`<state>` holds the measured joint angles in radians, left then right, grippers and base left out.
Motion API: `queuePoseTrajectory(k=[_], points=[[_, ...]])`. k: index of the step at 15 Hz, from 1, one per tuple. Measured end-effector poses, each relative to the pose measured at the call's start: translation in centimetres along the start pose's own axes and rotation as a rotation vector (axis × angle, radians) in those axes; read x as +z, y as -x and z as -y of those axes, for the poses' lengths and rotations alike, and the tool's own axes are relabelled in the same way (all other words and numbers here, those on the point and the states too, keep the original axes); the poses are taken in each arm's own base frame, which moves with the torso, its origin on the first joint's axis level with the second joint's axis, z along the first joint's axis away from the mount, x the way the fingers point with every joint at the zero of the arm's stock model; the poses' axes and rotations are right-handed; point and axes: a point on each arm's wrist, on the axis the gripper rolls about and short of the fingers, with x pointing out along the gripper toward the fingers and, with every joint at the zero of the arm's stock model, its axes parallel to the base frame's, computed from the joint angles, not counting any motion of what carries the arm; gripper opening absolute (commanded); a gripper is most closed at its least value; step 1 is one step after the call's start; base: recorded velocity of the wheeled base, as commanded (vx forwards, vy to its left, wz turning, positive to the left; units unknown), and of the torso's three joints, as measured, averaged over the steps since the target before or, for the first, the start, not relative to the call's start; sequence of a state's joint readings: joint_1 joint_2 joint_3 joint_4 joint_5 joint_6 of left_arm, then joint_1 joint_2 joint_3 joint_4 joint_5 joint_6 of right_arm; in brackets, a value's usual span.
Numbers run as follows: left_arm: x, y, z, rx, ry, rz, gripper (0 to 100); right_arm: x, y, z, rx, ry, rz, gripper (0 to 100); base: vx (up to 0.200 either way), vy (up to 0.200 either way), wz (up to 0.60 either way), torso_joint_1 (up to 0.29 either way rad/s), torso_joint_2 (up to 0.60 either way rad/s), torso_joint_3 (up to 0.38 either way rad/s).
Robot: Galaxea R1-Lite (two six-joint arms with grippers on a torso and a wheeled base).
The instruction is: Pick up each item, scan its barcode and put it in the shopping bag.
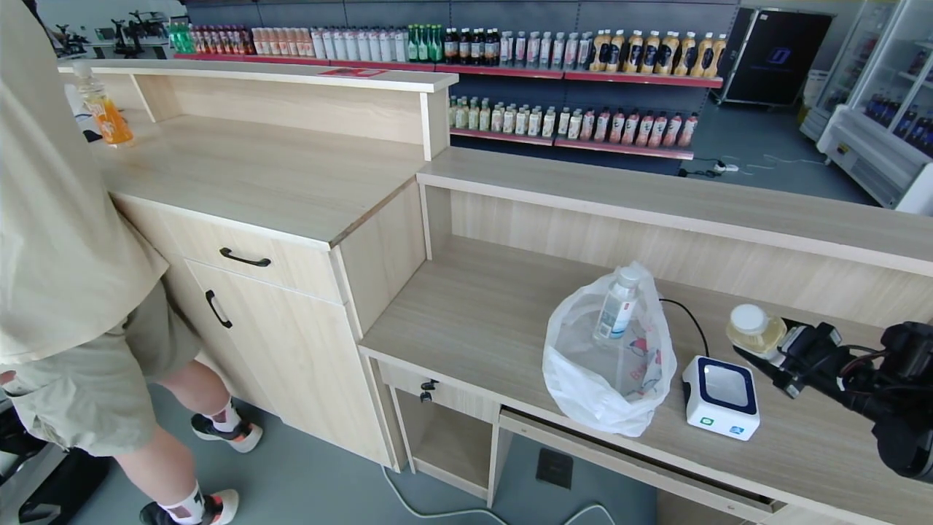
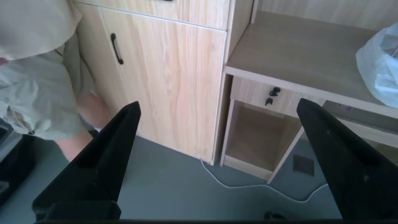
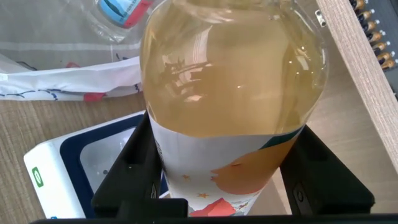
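**mk_tinker:** so where's the yellow bottle (image 1: pixel 754 328) at?

**rolo88:** In the right hand (image 1: pixel 774 341). The black fingers (image 3: pixel 134 165) are clamped on either side of its label. It's just beside the scanner (image 1: pixel 721 397), off the far corner on the side away from the shopping bag (image 1: pixel 609 372), with the white cap facing the head cam. From the right wrist cam the bottle (image 3: pixel 233 81) sits right in front of the scanner (image 3: pixel 81 168). I honestly can't tell if they touch.

**mk_tinker:** and the bag?

**rolo88:** It's just beside the scanner on the other side, standing open on the surface (image 1: pixel 474 313). There's already a clear bottle (image 1: pixel 618 306) in it, upright, with its cap poking out above the rim. You can also see the bag (image 3: pixel 68 81) past the scanner in the right wrist cam.

**mk_tinker:** left hand doing anything?

**rolo88:** The left hand (image 2: pixel 219 107) has its fingers wide apart with nothing between them. It's well away from the scanner, out in front of the cupboard door and higher than the surface.

**mk_tinker:** anything else around?

**rolo88:** A black cable (image 1: pixel 689 317) runs from the scanner round behind the bag. There's also an orange bottle (image 1: pixel 106 109) on the raised counter, well apart from the scanner, way past the bag side.
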<state>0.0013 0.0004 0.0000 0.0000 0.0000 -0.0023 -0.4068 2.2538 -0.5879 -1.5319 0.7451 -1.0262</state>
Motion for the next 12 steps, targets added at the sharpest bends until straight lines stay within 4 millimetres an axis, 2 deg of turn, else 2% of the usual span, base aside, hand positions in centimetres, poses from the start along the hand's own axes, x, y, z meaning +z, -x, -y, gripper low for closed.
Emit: queuePoseTrajectory(k=[12], points=[[0.0, 0.0, 0.0, 0.0, 0.0, 0.0, 100, -0.66, -0.2, -0.81, 0.013, -0.01, -0.007, 0, 0.0, 0.0, 0.0, 0.0, 0.0, 0.0]])
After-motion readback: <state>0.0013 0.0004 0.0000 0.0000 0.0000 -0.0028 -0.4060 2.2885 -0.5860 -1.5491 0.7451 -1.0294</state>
